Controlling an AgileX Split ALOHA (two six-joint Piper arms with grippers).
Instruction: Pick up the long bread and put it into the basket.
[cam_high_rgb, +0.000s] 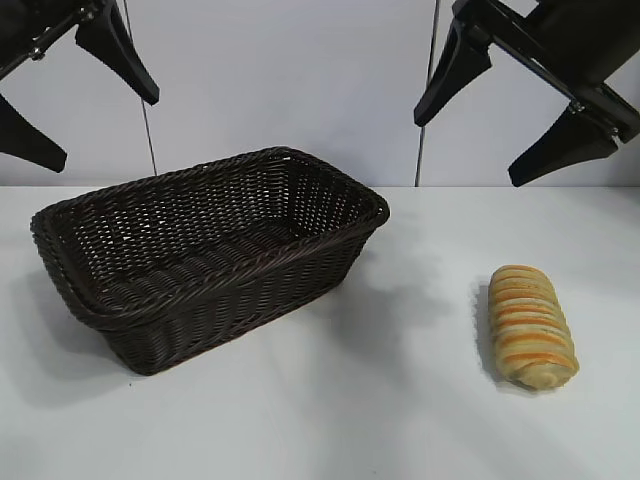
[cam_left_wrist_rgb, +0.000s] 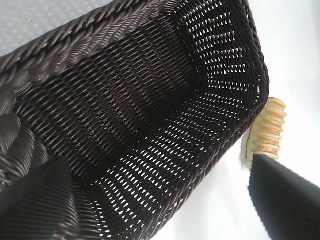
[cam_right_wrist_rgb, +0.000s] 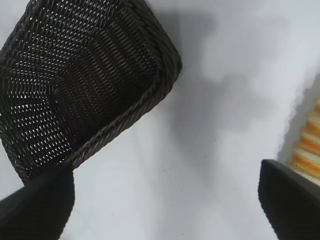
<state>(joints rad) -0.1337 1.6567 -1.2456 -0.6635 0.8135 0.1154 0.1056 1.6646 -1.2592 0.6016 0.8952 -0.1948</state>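
The long bread (cam_high_rgb: 531, 325), golden-tan with orange and cream stripes, lies on the white table at the right front. It also shows in the left wrist view (cam_left_wrist_rgb: 269, 131) and at the edge of the right wrist view (cam_right_wrist_rgb: 307, 150). The dark brown wicker basket (cam_high_rgb: 90, 300) stands empty at the left; it also shows in the left wrist view (cam_left_wrist_rgb: 30, 70) and the right wrist view (cam_right_wrist_rgb: 160, 75). My right gripper (cam_high_rgb: 465, 140) hangs open high above the table, up and left of the bread. My left gripper (cam_high_rgb: 105, 130) hangs open high above the basket's left end.
The white table (cam_high_rgb: 380, 410) runs between basket and bread and in front of both. A pale wall with two thin dark vertical lines stands behind.
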